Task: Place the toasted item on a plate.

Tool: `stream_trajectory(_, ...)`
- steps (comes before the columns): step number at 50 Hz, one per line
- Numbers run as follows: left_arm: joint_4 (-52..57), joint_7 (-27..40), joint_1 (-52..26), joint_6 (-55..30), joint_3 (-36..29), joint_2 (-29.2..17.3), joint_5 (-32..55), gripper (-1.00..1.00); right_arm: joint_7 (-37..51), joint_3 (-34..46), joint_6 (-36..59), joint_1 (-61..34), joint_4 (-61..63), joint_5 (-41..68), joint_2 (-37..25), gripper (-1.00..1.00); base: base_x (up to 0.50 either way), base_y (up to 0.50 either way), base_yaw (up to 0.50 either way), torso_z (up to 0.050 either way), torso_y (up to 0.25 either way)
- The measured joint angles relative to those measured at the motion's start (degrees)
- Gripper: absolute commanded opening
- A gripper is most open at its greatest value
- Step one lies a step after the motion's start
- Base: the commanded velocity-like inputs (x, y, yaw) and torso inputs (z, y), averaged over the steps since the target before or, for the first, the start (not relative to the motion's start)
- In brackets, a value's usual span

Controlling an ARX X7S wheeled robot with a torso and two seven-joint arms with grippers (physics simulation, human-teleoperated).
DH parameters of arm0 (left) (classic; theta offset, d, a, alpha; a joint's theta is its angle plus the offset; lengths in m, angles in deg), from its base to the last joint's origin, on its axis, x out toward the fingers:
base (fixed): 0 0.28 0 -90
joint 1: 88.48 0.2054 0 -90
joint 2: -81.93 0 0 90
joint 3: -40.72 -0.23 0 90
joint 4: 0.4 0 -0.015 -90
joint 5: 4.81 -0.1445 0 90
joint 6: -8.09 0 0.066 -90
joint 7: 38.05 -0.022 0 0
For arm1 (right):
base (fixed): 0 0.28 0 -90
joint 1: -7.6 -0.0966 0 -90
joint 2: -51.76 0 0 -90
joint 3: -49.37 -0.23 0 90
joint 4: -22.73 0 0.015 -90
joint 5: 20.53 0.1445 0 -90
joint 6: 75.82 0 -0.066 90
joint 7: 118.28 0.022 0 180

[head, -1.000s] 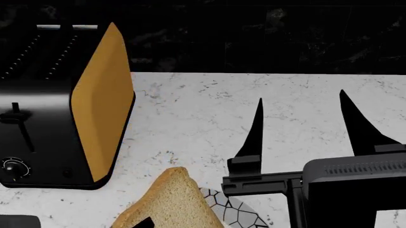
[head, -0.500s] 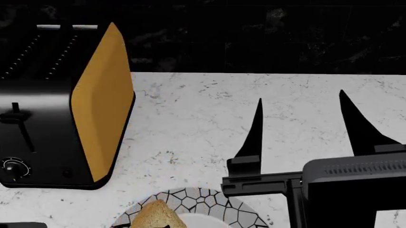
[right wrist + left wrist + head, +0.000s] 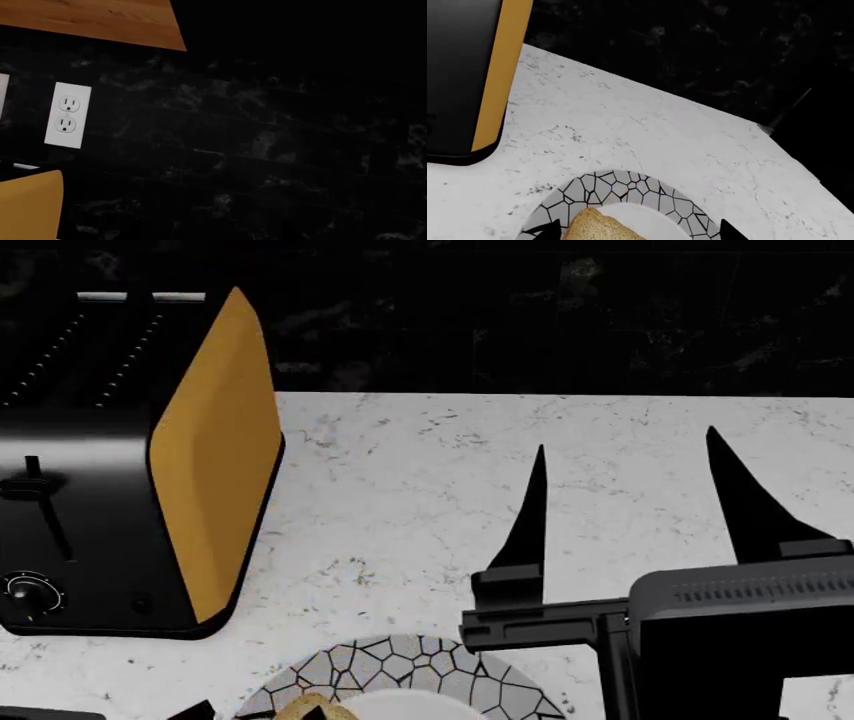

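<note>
From the head we look forward and down over the counter, toaster at left, right gripper close in front. Our left wrist camera sits low and near, angled down across the plate toward the dark wall; both views share plate, counter and toaster. Our right wrist camera faces the wall level-on, catching an outlet and the toaster's orange side.

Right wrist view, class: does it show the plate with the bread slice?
No. It shows only a dark backsplash, a white wall outlet, a wooden cabinet edge and an orange toaster corner.
</note>
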Motion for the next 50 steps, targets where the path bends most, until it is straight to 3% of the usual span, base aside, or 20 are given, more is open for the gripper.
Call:
stream_trajectory(17,1.0,3.2,-4.3,-0.9,1.9,-5.3,0.5,1.0,0.3,-0.3,-0.1,0.3,0.4,0.4,-0.3,1.0,0.0,0.0,0.0,0.0,0.0)
stream_trajectory(34,1.2,16.1,-19.0,0.8,9.6,-20.9,16.5,1.0,0.7,-0.7,1.3,-0.6,1.6,1.4,-0.9,1.0,0.0,0.0,0.0,0.0,0.0)
stream_trajectory(50,1.7,19.6,-20.3,3.0,21.1,-32.8,25.2,1.0,3.9,-8.9,10.5,-1.0,10.8,9.9,-5.2,1.0,0.0,0.0,0.0,0.0,0.0)
